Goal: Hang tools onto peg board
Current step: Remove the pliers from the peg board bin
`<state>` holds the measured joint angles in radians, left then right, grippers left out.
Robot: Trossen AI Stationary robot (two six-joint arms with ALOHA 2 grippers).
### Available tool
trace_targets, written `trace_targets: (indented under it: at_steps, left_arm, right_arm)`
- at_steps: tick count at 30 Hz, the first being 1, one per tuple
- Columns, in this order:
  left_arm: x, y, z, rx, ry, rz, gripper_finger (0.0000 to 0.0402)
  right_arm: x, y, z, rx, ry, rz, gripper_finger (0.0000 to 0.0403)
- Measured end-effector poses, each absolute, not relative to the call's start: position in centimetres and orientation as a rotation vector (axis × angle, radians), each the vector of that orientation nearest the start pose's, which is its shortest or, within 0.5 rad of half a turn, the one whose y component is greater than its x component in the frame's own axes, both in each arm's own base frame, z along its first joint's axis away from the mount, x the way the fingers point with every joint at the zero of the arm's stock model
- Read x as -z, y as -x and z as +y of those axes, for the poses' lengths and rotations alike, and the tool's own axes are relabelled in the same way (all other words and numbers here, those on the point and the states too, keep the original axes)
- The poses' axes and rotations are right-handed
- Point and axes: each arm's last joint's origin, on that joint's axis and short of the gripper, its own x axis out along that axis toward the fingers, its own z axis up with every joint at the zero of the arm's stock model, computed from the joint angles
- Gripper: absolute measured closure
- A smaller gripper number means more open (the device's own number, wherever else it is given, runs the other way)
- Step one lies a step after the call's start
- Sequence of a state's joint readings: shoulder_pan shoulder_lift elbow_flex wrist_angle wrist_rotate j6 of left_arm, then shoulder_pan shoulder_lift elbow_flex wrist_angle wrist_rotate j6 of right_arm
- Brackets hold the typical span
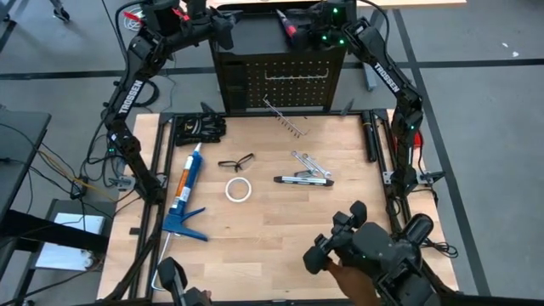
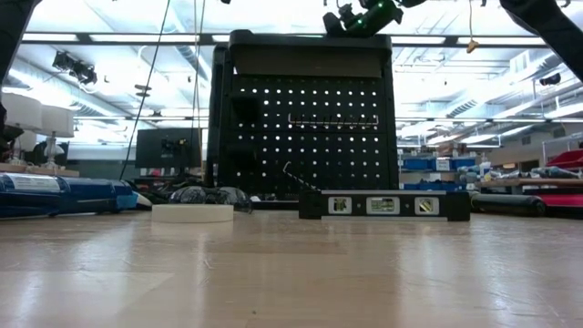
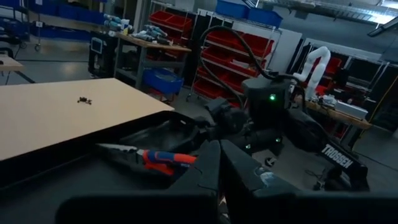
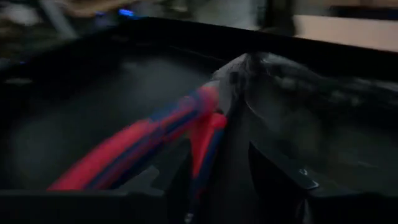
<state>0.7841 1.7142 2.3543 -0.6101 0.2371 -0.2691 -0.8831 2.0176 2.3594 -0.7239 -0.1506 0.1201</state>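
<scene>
Both arms reach to the far edge of the table, over the black tray-like top of the peg board (image 1: 280,72). The red-and-blue-handled pliers (image 1: 287,24) lie in that tray, not on any peg. Right gripper (image 1: 299,30) is at the pliers: in the right wrist view its dark fingers (image 4: 239,155) sit against the handles (image 4: 155,140), one handle running between them (firm clamp or mere contact cannot be told, picture blurred). Left gripper (image 1: 223,30) hovers over the left part of the tray; in its wrist view the fingers (image 3: 214,165) are pressed together with nothing between them, the pliers (image 3: 152,158) lying just beyond their tips.

On the table in front of the board:
- slim black-and-silver bar (image 1: 303,179), flat, right of centre; two silver wrenches (image 1: 308,161) just behind it
- safety glasses (image 1: 235,161) near centre, white tape ring (image 1: 238,189) just in front of them
- blue caulking gun (image 1: 186,194) along the left side
- black gloves (image 1: 201,127) at the far left corner
- metal hook strip (image 1: 284,118) leaning at the board's foot
</scene>
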Motion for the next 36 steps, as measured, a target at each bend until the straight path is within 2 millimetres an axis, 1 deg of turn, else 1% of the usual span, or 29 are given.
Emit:
trace_targets:
  at_steps: [3, 7, 17, 26, 36]
  left_arm:
    - [-56.3, -22.7, 21.7, -0.538, 0.241, -0.111, 0.0387]
    - [-56.4, -22.7, 21.7, -0.537, 0.23, -0.117, 0.0387]
    - [-56.4, -22.7, 21.7, -0.539, 0.233, -0.113, 0.0387]
    - [-56.2, -22.7, 21.7, -0.538, 0.242, -0.096, 0.0387]
    - [-56.2, -22.7, 21.7, -0.538, 0.242, -0.095, 0.0387]
  right_arm:
    - [-44.4, -27.6, -33.5, 0.735, -0.305, 0.298, 0.0242]
    - [-44.7, -27.7, -33.7, 0.627, -0.284, 0.258, 0.0243]
    - [-44.9, -27.5, -33.7, 0.654, -0.283, 0.245, 0.0244]
    - [-45.5, -26.9, -33.7, 0.675, -0.247, 0.238, 0.0244]
    - [-45.7, -27.1, -33.3, 0.652, -0.217, 0.235, 0.0244]
